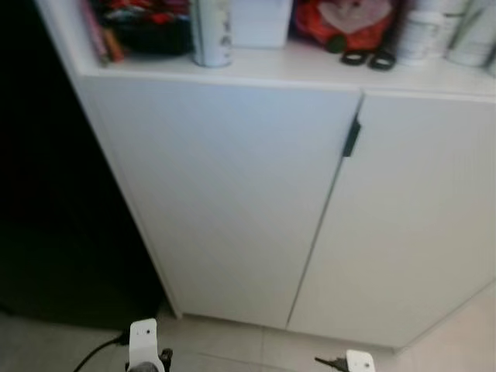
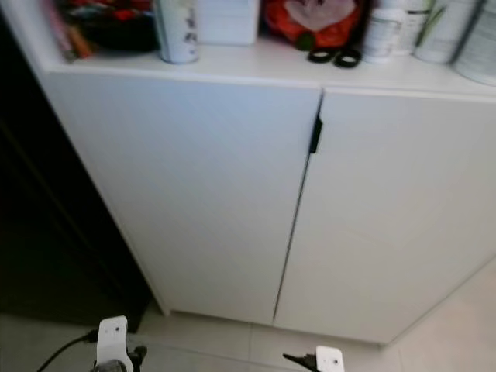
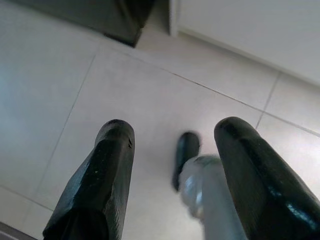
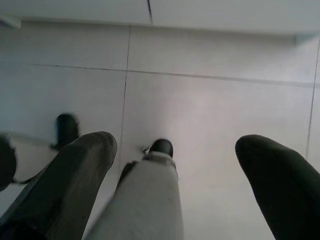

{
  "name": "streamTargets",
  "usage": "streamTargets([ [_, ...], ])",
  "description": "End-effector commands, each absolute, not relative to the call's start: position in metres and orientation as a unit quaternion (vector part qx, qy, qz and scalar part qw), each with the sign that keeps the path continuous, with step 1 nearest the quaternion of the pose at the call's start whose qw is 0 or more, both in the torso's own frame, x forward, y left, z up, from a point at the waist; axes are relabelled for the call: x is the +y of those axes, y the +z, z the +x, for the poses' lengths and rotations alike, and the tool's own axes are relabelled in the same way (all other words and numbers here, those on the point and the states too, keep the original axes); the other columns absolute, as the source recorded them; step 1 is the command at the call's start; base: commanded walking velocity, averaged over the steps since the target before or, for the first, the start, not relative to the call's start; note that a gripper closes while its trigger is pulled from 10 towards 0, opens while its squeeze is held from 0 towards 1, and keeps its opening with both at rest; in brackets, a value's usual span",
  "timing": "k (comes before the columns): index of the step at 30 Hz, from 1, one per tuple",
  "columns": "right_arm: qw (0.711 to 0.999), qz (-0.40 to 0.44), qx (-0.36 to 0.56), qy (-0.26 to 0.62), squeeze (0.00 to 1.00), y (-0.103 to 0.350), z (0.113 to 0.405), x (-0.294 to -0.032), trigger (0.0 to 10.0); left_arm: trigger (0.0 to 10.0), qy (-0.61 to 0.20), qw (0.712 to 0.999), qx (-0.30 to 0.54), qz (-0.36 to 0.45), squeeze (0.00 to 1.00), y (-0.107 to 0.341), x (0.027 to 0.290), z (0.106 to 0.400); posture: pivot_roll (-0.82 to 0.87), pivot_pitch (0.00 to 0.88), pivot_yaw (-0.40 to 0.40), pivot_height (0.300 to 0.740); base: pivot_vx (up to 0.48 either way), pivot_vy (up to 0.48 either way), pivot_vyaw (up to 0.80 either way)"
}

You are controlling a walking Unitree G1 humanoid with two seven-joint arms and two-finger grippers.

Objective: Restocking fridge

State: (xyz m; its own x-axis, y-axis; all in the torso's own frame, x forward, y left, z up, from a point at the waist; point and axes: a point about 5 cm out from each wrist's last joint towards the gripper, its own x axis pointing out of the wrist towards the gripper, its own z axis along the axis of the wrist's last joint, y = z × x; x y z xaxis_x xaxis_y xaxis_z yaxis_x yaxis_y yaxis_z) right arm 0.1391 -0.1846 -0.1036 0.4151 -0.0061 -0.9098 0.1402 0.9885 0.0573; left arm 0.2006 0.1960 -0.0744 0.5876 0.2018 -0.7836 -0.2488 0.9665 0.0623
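White cabinet (image 1: pixel 232 201) with smooth flat doors carries a grey cylindrical can (image 1: pixel 211 31), white tubs (image 1: pixel 422 35) and black rings (image 1: pixel 368 58) on its tabletop. Both the left claw (image 3: pixel 172 165) and the right claw (image 4: pixel 175 170) hang released over pale floor tiles (image 4: pixel 200 105).

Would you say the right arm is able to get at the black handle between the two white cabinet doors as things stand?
Probably not yet. The right pincer hangs low and open over the floor tiles, pointing down, while the black handle sits high on the closed cabinet doors. Nothing blocks the way; the arm would need raising.
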Motion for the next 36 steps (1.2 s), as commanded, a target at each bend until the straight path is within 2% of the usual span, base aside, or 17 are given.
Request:
streamTargets([
  [1, 0.841, 0.07, 0.535, -0.041, 0.0, -0.1031, 0.1422, -0.1789, 10.0, 10.0, 0.131, 0.886, 0.445, -0.026, 0.0, -0.0763, 0.1993, 0.1966, 0.03, 0.0, -0.055, 0.74, 0.0, 0.0, 0.71],
  [20, 0.841, 0.081, 0.533, -0.043, 0.0, -0.1032, 0.1419, -0.1781, 10.0, 10.0, 0.138, 0.882, 0.449, -0.035, 0.0, -0.0772, 0.199, 0.1953, 0.03, 0.0, -0.057, 0.74, 0.0, 0.0, 0.0],
  [36, 0.841, 0.087, 0.532, -0.043, 0.0, -0.1034, 0.1413, -0.1785, 10.0, 10.0, 0.134, 0.88, 0.455, -0.031, 0.0, -0.0778, 0.1981, 0.1947, 0.03, 0.0, -0.053, 0.74, 0.0, 0.389, 0.0],
])
